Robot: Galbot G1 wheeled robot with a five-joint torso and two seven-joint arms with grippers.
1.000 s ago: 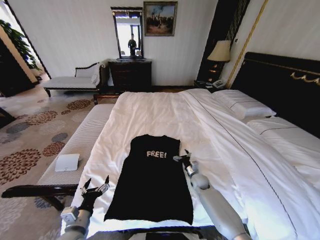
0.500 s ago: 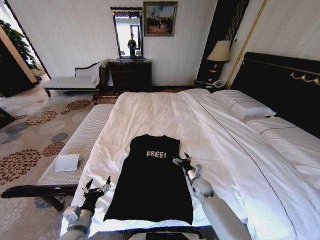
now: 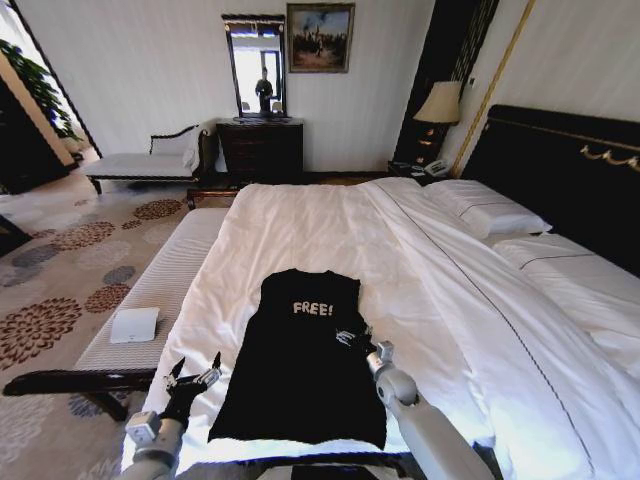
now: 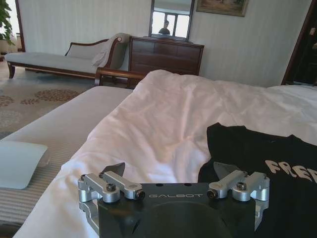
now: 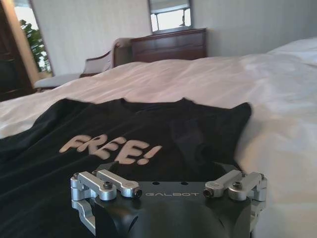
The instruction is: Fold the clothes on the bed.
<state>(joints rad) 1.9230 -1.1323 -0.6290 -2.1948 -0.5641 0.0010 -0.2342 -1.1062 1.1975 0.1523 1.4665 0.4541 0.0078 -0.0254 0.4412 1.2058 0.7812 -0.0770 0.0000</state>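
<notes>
The black T-shirt (image 3: 302,360) is lying flat on the white bed (image 3: 420,260), near the foot edge closest to the robot, with its sleeves tucked in so it is forming a broad shape at full body width. White lettering reading "FREE!" (image 3: 313,308) is showing on the chest. The shirt's long axis is running away from the robot, collar end pointing toward the far side of the bed and hem toward the robot.

The right gripper (image 3: 350,337) is hovering low at the shirt's right edge, just below the lettering, with its fingers spread open and nothing between them; in the right wrist view its body is showing the word "GALBOT" (image 5: 171,194). The left gripper (image 3: 192,378) is sitting over the duvet just beside the shirt's lower left edge, jaws apart and empty, and the same "GALBOT" marking is showing in its wrist view.

A pale striped bench (image 3: 150,300) is standing alongside the bed on the left, with a white pad (image 3: 134,324) lying on it.
</notes>
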